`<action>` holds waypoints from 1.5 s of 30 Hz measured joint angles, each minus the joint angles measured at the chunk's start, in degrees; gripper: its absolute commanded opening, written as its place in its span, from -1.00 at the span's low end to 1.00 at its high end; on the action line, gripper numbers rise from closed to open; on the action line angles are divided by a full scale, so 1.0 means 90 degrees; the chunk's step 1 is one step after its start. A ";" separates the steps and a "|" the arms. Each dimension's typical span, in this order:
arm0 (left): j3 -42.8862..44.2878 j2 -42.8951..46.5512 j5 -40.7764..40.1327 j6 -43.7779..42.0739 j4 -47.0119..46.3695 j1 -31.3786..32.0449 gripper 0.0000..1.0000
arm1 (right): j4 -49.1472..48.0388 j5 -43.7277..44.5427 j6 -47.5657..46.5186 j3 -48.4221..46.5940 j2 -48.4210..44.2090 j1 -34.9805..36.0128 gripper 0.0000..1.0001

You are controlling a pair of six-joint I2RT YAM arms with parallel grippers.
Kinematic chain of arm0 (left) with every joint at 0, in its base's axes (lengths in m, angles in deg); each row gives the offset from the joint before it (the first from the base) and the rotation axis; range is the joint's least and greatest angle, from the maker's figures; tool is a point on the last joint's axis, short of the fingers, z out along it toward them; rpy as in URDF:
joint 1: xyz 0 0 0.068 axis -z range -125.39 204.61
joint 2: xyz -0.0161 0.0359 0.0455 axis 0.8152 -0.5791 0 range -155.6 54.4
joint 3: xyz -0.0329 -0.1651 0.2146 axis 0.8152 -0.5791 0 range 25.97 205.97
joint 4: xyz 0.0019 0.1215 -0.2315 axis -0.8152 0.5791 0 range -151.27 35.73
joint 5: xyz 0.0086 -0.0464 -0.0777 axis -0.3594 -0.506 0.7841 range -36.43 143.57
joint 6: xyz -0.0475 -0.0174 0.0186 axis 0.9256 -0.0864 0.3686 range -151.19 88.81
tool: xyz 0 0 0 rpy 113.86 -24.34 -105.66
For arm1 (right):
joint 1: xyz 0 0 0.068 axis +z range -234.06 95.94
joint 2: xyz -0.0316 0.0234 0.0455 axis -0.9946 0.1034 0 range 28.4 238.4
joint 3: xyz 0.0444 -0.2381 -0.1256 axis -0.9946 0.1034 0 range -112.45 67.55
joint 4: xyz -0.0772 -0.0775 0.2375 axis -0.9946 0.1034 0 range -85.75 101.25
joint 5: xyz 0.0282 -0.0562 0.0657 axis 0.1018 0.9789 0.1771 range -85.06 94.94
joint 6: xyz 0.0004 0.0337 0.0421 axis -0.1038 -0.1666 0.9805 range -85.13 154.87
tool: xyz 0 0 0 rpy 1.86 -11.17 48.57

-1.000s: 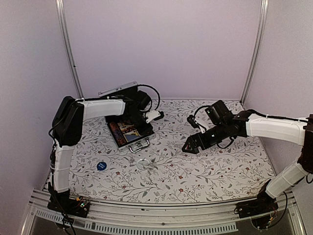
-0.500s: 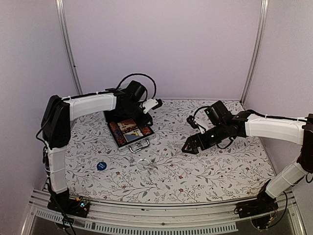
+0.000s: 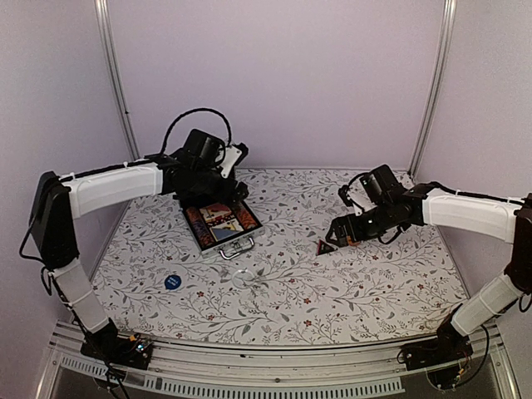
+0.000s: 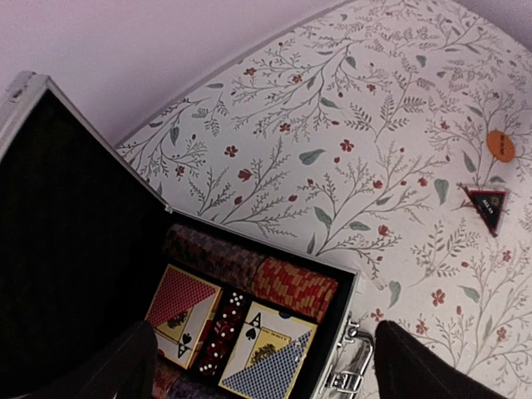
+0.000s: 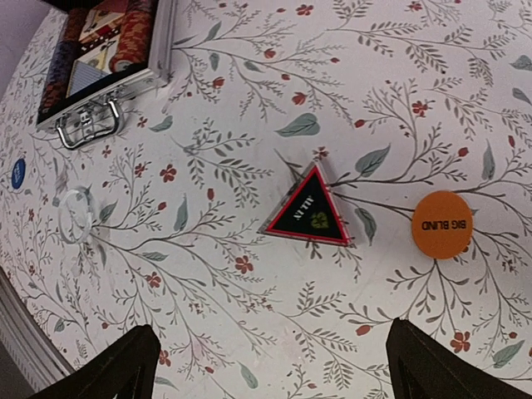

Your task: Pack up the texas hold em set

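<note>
Since a second ago the left arm has pulled up and back from the briefcase (image 3: 233,238), and the right gripper (image 5: 270,366) has shifted toward the right side of the floral table (image 3: 374,291). The left gripper (image 4: 264,357) hangs above the open case with its jaws spread wide and nothing between them. The black-lined lid (image 4: 66,249) stands up behind the tray, which holds reddish chip rows (image 4: 295,287), a red-backed deck (image 4: 183,303), a blue-backed deck (image 4: 266,349) showing an ace of spades, and red dice (image 4: 223,328) between the decks.

The right gripper's jaws are also wide apart and empty, over a triangular token (image 5: 306,214) reading "ALL IN". Beside that token lies an orange disc (image 5: 441,224) marked "BIG BLIND". A blue round token (image 3: 172,281) lies in front of the case, its lettering too small to read, and near it is what may be a clear ring (image 5: 75,214).
</note>
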 measured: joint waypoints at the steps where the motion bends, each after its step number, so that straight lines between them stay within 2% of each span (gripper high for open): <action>1: -0.0092 0.0165 -0.0058 0.0131 -0.0107 -0.0005 0.91 | 0.0027 0.0155 0.0032 -0.0007 0.0000 -0.0058 0.98; 5: -0.0189 0.0532 -0.0063 0.0658 -0.0435 -0.0041 0.95 | 0.0141 0.0709 0.0104 -0.0097 0.0083 -0.0284 0.98; 15: -0.0442 0.0549 0.0359 0.1520 -0.0542 -0.0153 0.99 | 0.0131 0.1620 0.0085 -0.0202 0.0799 -0.0459 0.98; 32: -0.0580 0.0549 0.0172 0.1999 -0.0420 -0.0170 0.99 | -0.0102 0.1634 -0.0359 -0.0350 0.1557 -0.0903 0.98; 45: -0.0580 0.0546 0.0214 0.1923 -0.0449 -0.0170 0.99 | 0.0010 0.1477 -0.0571 -0.1246 0.2336 -0.1015 0.98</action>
